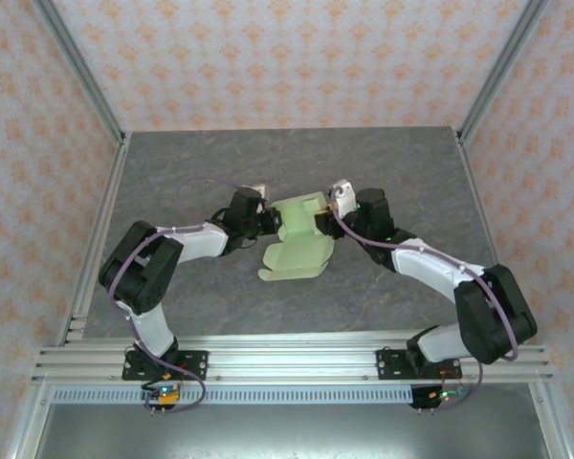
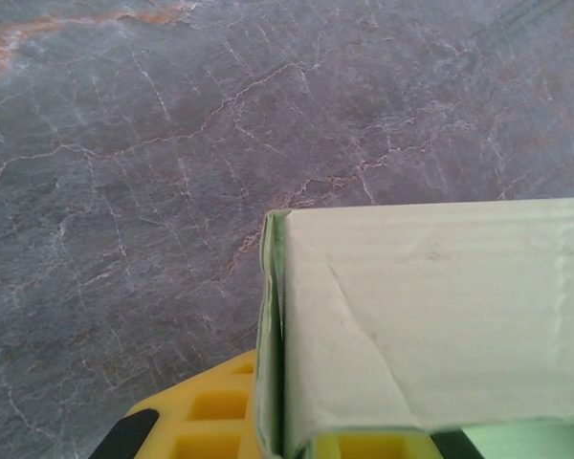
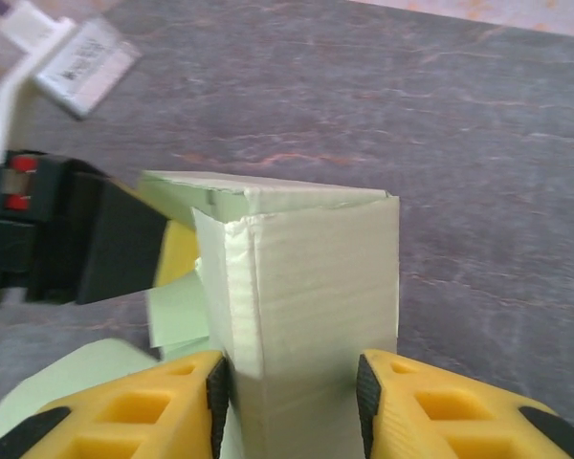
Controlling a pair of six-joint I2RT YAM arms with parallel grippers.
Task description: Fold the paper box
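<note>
Pale green paper box [image 1: 301, 251], half folded, walls creased, lid flap open; left gripper [image 1: 264, 223] pinches one thin wall, right gripper [image 3: 292, 375] is part open in front of its upright body.

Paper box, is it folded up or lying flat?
Partly folded: the paper box has raised walls at its far end; its near flap lies spread.

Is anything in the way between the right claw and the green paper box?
Nothing visible. The right claw is part open in front of the paper box, its yellow fingers not pressed against the walls. The left claw pinches the box's opposite edge, clear of the right claw.
</note>
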